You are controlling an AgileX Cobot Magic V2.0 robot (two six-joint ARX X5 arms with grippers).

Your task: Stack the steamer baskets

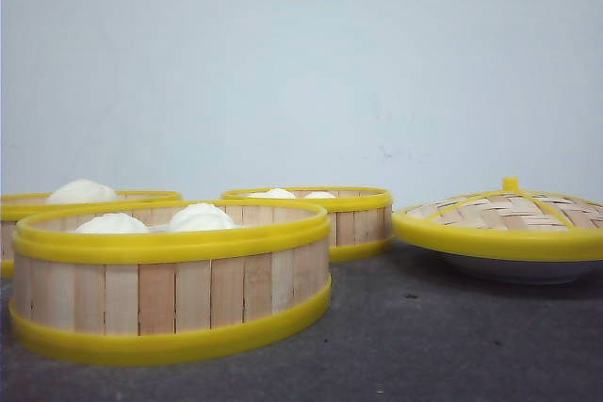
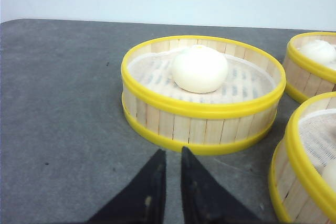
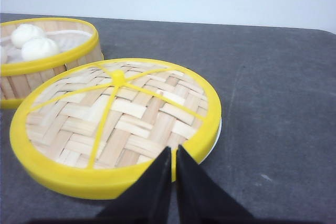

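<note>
**Steamer baskets unstacked, both grippers idle**

Baskets, three of them, sit separately on a dark grey table [image 1: 443, 345], none stacked yet. In the front view the near basket [image 1: 170, 280] stands at lower left with two white buns [image 1: 155, 220] inside. Behind it, at the far left edge, is the left basket [image 1: 85, 204], and further back towards the middle is the back basket [image 1: 320, 218]; both hold buns too. A domed woven lid [image 1: 504, 218] rests on a white plate [image 1: 518, 270] at right, well apart from the baskets, probably parked there so it can go on last.

The left gripper [image 2: 172, 174] has its dark fingers nearly together with a narrow gap, holding nothing, and hovers just beside a basket holding one bun [image 2: 200, 68]. The right gripper [image 3: 173, 169] has its fingers together, empty, positioned over the lid's near rim. Neither touches a basket, so stacking seems not to have begun.
</note>
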